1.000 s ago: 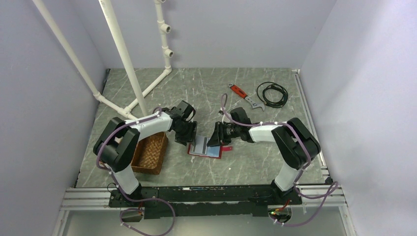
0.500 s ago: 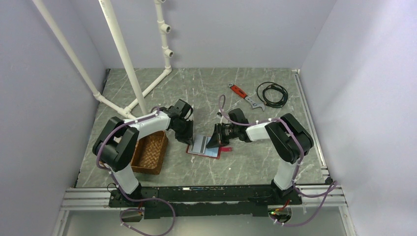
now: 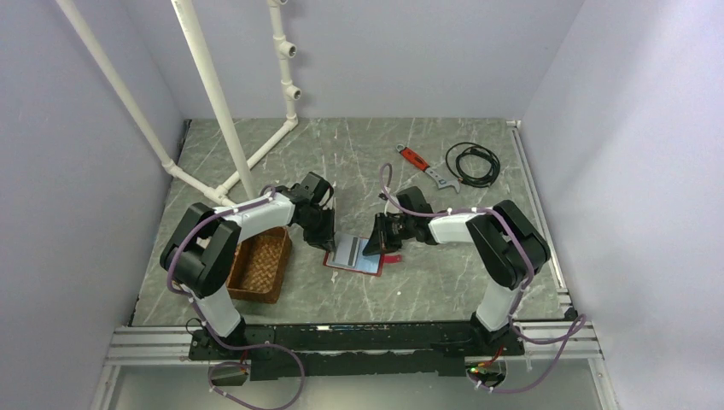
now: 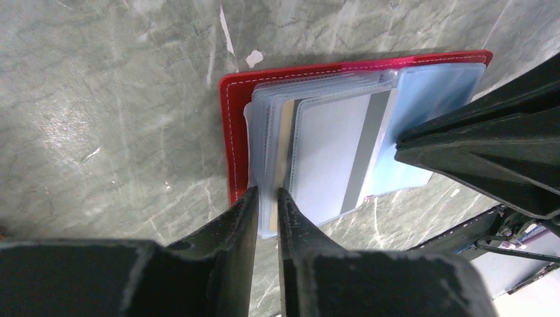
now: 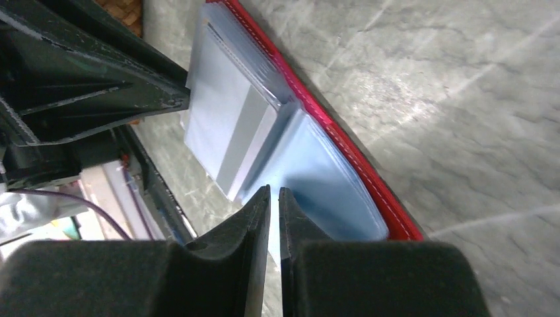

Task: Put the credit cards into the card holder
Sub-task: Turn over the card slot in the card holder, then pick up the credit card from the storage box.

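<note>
From above, the card holder (image 3: 353,257) lay open on the table (image 3: 444,282), just right of the wicker tray (image 3: 259,266) and between both arms, with the wrench (image 3: 423,166) well beyond. The wrist views showed its clear sleeves (image 4: 264,125), a grey credit card (image 4: 330,158) tucked inside. The left gripper (image 4: 267,195) stood almost together, just over the sleeves' near edge. The right gripper (image 5: 274,193) likewise stood just over the blue sleeve (image 5: 323,178).

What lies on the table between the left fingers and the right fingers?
The open red card holder, with clear sleeves, lies between the left fingers and the right fingers; the top external view shows it.
</note>
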Tool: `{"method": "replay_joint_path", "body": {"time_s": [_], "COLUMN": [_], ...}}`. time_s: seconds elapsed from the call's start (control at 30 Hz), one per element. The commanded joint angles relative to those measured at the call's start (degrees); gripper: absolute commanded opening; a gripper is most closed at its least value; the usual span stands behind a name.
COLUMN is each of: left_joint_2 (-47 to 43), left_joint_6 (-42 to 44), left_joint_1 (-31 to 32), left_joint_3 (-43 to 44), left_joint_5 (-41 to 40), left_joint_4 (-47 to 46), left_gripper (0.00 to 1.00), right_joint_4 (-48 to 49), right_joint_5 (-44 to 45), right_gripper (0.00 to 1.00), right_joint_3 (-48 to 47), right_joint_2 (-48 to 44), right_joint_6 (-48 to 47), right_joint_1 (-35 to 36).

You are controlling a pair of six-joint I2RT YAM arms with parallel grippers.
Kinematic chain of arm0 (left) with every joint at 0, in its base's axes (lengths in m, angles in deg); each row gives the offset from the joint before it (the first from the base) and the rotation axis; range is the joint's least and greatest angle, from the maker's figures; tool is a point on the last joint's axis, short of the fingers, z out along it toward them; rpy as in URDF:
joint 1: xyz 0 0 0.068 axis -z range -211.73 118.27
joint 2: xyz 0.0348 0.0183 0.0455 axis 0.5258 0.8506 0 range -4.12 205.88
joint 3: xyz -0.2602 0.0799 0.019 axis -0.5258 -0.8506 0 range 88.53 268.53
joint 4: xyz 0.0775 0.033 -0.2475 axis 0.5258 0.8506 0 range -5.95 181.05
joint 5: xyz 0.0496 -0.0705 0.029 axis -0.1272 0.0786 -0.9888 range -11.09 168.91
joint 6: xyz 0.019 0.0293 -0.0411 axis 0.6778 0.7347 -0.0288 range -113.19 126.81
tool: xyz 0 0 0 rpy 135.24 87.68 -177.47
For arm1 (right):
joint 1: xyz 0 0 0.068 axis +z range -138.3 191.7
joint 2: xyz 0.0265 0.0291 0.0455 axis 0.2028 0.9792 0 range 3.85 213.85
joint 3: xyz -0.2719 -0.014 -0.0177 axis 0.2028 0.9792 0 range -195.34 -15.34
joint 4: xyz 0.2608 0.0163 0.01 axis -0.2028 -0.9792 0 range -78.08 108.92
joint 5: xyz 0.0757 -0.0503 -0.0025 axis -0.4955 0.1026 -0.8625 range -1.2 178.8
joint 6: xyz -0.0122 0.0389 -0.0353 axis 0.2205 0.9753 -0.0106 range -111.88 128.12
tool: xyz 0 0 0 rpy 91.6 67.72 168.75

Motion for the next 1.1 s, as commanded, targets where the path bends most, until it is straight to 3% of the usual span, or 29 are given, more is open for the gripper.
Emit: {"method": "replay_joint_path", "body": {"time_s": [0.0, 0.1, 0.23, 0.37, 0.47, 0.57, 0.63, 0.73, 0.9, 0.97, 1.07], "left_joint_2": [-0.95, -6.24, -19.87, -36.76, -52.06, -64.51, -69.78, -66.76, -45.76, -41.6, -40.67], "left_joint_6": [2.18, 2.55, 1.77, -2.69, -8.62, -17.6, -20.48, -26.54, -27.18, -22.15, -10.07], "left_joint_1": [-0.47, -0.43, -0.43, -0.6, -0.78, -0.96, -0.96, -0.96, -3.66, -9.7, -26.81], "left_joint_3": [-0.62, 0.57, -0.4, -4.74, -8.92, -8.37, -8.1, -5.45, 3.63, 5.44, 2.47], "left_joint_5": [-5.57, -3.71, -1.07, -0.49, -8.23, -24.98, -31.69, -40.25, -46.1, -46.7, -40.5], "left_joint_4": [2.69, 3.52, 4.0, 5.84, 9.95, 19.81, 21.69, 28.98, 39.73, 39.54, 30.76], "left_gripper": [0.25, 0.4, 0.62, 0.67, 0.67, 0.71, 0.76, 0.86, 0.97, 0.99, 1.0], "right_joint_4": [-6.09, -8.49, -11.28, -10.21, -9.16, -6.84, -6.6, -6.3, -6.74, -6.62, -6.18], "right_joint_5": [9.03, 12.35, 14.04, 12.59, 9.47, 7.68, 7.18, 6.28, 6.25, 6.16, 5.81], "right_gripper": [0.13, 0.14, 0.22, 0.28, 0.28, 0.29, 0.29, 0.29, 0.3, 0.3, 0.3], "right_joint_3": [0.4, 0.45, 0.18, -0.04, 0.22, 1.2, 1.85, 3.05, 4.41, 4.92, 5.61], "right_joint_2": [-3.27, -6.14, -10.6, -11.88, -12.25, -14.3, -15.91, -18.05, -21.08, -21.89, -22.81], "right_joint_6": [-5.2, -6.8, -7.91, -8.38, -7.63, -6.98, -6.88, -6.8, -7.28, -7.31, -7.22], "right_joint_1": [-0.14, -0.14, -0.05, 0.04, 0.17, 0.67, 0.89, 1.37, 1.86, 1.96, 2.21]}}
